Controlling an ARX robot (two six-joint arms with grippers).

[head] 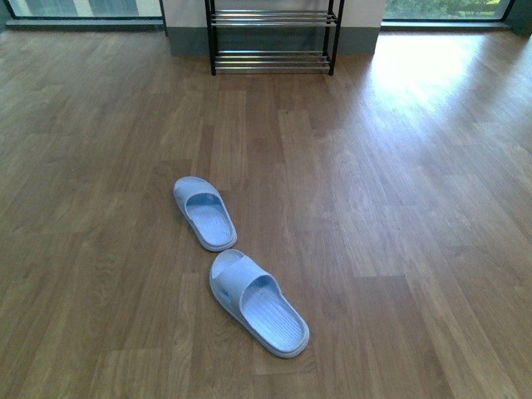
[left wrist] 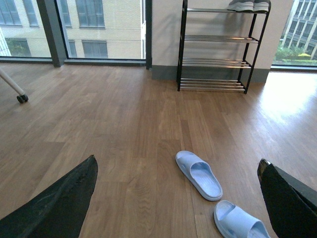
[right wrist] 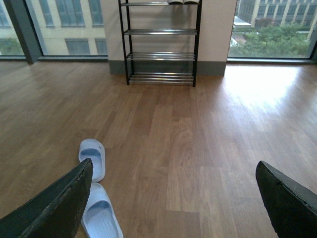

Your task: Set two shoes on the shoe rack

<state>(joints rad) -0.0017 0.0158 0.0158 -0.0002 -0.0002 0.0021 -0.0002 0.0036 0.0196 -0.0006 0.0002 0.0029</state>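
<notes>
Two pale-blue slippers on the floor, count them: the far slipper [head: 204, 213] sits a touch left, and the near slipper [head: 258, 302] a touch right. There's one shoe rack [left wrist: 216, 63] against the far wall, and it carries four shelves of silver rods. On its top shelf are the grey sneakers [left wrist: 247, 5], two by the look of them, though they're partly cut off. One castor wheel [left wrist: 22, 98] shows far left.
</notes>
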